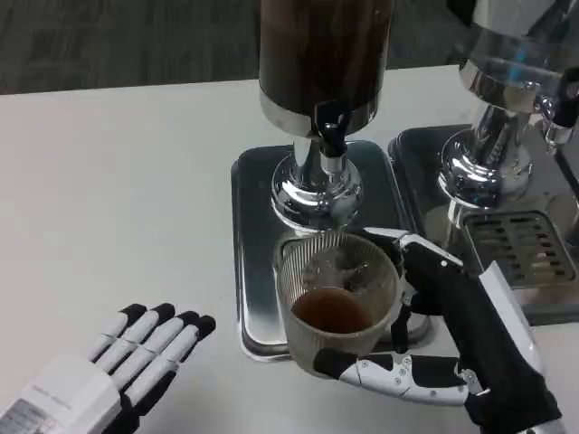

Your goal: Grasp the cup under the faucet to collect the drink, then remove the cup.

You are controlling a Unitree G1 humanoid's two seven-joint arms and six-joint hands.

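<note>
Head view puts my right robot hand (443,348) in the lower right of the frame, wrapped around the cup (339,303). One finger runs under the cup's front, lower side, and others reach round its right side up toward the rim, so the cup sits just left of my palm, held between them. The cup is a clear ribbed one with a little brown drink in its bottom. It sits at the lower centre of the frame, over the front edge of the steel tray (258,226), below and just in front of the black faucet (330,127) of the dark drink dispenser (326,54) at top centre. My left robot hand (127,362) hovers at the lower left over the white desk (118,199), fingers straight and side by side, holding nothing, well apart from the cup. A second dispenser (507,108) stands at the upper right on its own tray.
</note>
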